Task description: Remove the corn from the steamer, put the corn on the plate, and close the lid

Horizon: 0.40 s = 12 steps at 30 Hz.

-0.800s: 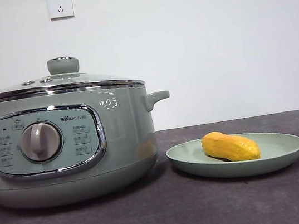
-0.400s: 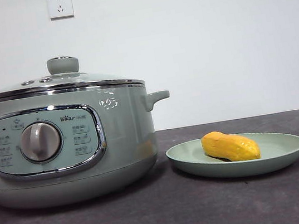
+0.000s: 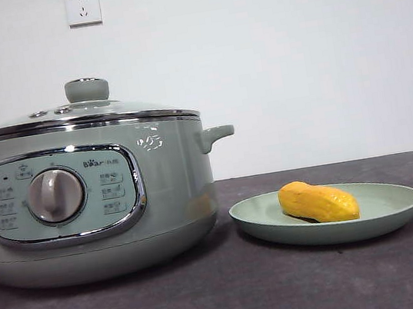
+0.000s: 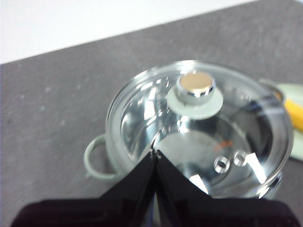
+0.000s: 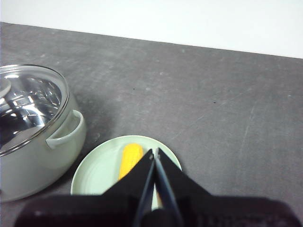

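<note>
Left gripper [image 4: 155, 153]: I see two black jaws, flat and pointy like a beak.
Right gripper [image 5: 154, 152]: I see the same black, pointy jaws.
Bases: wide, dark, blurry blocks.

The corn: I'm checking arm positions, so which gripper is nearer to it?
Right. The right gripper hangs shut above the corn on the plate; the left gripper is over the lid.

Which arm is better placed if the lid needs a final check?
Probably the left. Its gripper, jaws shut, hangs above the lid seated on the steamer. The right gripper, jaws shut, hangs over the plate holding the corn.
</note>
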### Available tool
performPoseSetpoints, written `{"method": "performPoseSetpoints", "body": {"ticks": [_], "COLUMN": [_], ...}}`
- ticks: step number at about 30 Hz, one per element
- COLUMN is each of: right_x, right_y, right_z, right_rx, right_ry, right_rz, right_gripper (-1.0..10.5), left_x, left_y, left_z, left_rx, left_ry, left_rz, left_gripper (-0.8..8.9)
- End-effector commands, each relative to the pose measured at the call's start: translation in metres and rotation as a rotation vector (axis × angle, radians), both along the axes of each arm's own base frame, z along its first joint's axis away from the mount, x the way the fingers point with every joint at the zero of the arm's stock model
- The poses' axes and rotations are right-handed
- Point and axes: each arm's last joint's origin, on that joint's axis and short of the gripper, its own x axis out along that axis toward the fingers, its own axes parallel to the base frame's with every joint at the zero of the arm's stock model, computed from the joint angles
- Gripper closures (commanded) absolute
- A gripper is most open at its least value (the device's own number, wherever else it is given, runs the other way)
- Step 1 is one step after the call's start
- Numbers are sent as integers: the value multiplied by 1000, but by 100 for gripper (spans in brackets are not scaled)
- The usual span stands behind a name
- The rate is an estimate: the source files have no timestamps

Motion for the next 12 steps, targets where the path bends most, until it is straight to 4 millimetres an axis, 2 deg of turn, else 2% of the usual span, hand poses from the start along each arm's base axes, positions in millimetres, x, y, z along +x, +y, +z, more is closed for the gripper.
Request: {"method": "performPoseSetpoints", "body": {"ticks": [1, 7, 9, 12], "right_x": [0, 0, 0, 0], "right_y": [0, 0, 0, 0], "right_z": [-1, -1, -1, -1], "right_rx": [-2, -4, -4, -4], "right_ry": [-2, 2, 3, 2], "right_rz": [-2, -2, -2, -3], "right_gripper": [946, 946, 946, 946], "left_x": [-16, -35, -35, -32], "left_y": [13, 34, 38, 43], "left_z": [3, 0, -7, -30], "left_rx": [5, -47, -57, -70], "left_ry": [-57, -194, -248, -320], "left_rz": [46, 215, 265, 336], "left_gripper": [816, 816, 816, 816]}}
